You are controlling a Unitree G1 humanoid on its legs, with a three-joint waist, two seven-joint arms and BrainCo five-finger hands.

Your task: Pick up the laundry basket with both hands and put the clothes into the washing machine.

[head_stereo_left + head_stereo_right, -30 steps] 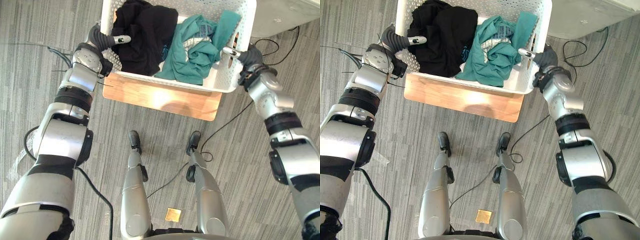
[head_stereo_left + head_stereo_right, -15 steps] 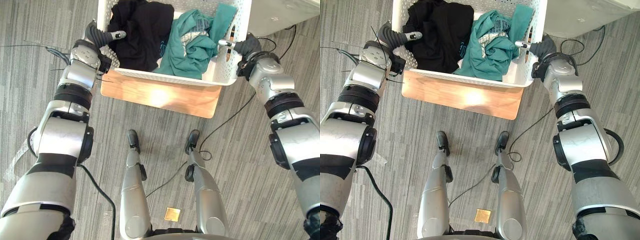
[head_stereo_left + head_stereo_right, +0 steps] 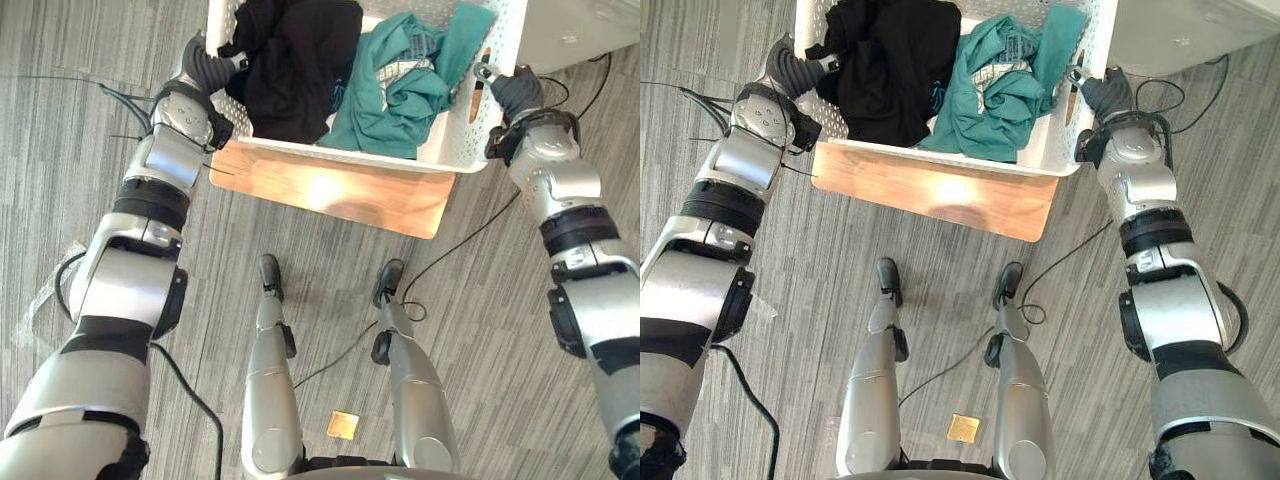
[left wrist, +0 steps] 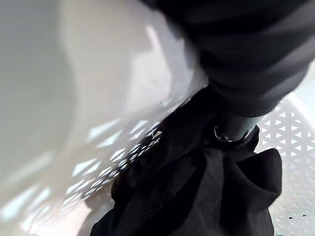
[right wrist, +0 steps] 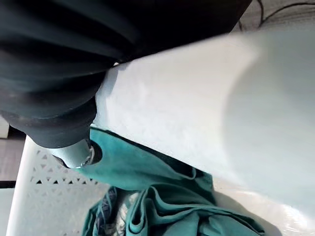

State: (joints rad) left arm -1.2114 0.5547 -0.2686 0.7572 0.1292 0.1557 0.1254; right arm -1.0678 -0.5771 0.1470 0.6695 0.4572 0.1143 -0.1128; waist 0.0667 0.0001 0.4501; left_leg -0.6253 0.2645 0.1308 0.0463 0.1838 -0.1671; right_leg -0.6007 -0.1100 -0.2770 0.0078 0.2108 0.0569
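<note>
Laundry basket (image 3: pixel 440 150), stiff perforated plastic judged light with its soft load of black clothes (image 3: pixel 295 60) and teal clothes (image 3: pixel 400 90), sits above a wooden board (image 3: pixel 330 190), left hand (image 3: pixel 208 68) and right hand (image 3: pixel 505 90) each clenched on opposite side rims, the soundest holds.

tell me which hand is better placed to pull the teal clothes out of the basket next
Right. The right hand grips the basket rim right beside the teal clothes; the left hand holds the opposite rim, by the black clothes.
</note>
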